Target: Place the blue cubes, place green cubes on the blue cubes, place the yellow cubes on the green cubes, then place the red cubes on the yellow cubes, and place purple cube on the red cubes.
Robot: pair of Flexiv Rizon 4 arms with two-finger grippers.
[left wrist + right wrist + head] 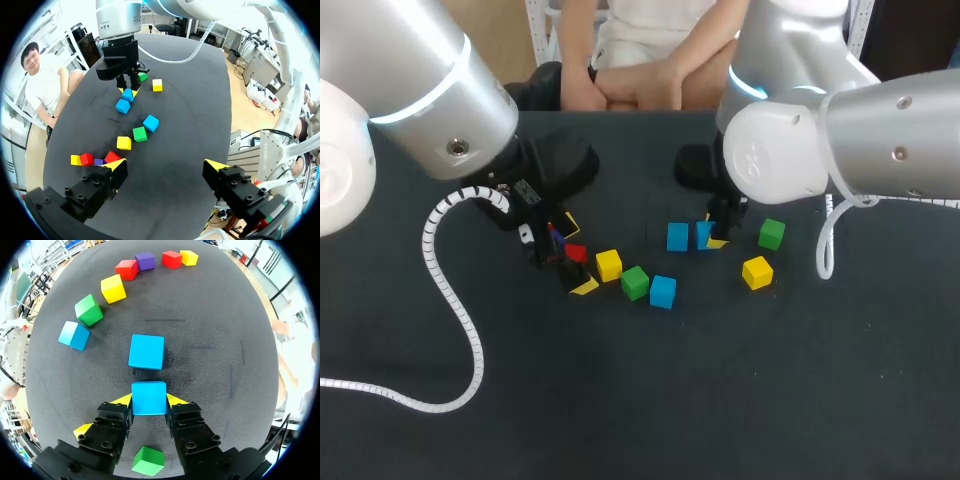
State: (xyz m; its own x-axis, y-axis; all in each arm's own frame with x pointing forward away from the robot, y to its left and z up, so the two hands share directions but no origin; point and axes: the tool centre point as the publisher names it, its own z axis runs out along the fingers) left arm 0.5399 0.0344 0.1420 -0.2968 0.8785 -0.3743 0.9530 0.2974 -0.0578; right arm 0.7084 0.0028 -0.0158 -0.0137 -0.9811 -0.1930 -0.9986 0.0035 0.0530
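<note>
Right arm low over the dark table [720, 400], left arm higher, base layer not yet laid. The right gripper [148, 401] is closed to the width of one cube, a yellow tip pressed against each side of the held blue cube [148, 395], which sits at or just above the tabletop. The second blue cube [146, 351] lies just ahead of it, apart by a narrow gap. The third blue cube [74, 335] lies well off to one side, next to a green cube [89, 310]. The left gripper [166, 167] stands wide open and holds nothing, well above the row of red, purple and yellow cubes. Likely risks: pushing the held cube further forward could shove or turn the second blue cube, leaving an uneven base on which later layers would tilt; opening the fingers unevenly could drag the held cube askew; lowering the left arm onto the row could knock the red cube.
</note>
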